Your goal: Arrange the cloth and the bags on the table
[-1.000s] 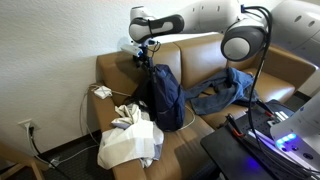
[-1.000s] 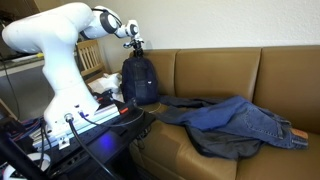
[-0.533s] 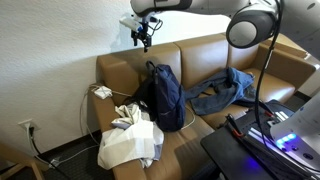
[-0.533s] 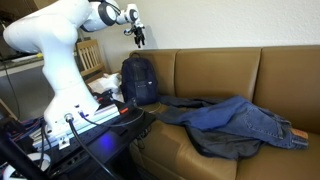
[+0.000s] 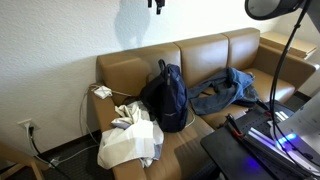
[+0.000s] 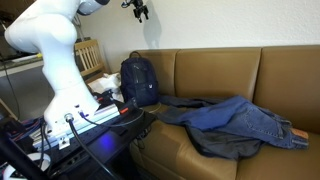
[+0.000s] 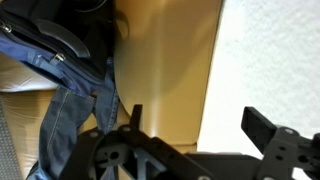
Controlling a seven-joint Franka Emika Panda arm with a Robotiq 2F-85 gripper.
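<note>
So far: the backpack [image 5: 165, 95] is standing upright against the couch [image 5: 205, 58] back, seemingly placed.
Remaining: the denim cloth [image 5: 222, 92] is lying crumpled across the seat cushions; the white cloth [image 5: 130, 140] is slumping on the end seat beside the backpack.
Gripper: the gripper [image 5: 156, 4] is hovering high above the couch, jaws spread wide, holding nothing.
Materials: smooth tan leather; dark rounded nylon pack; soft creased blue denim; limp pale fabric.

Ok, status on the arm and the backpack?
Gripper high by the wall, jaws open, empty. Backpack on couch, jeans spread beside it. Nothing blocking the way down.
</note>
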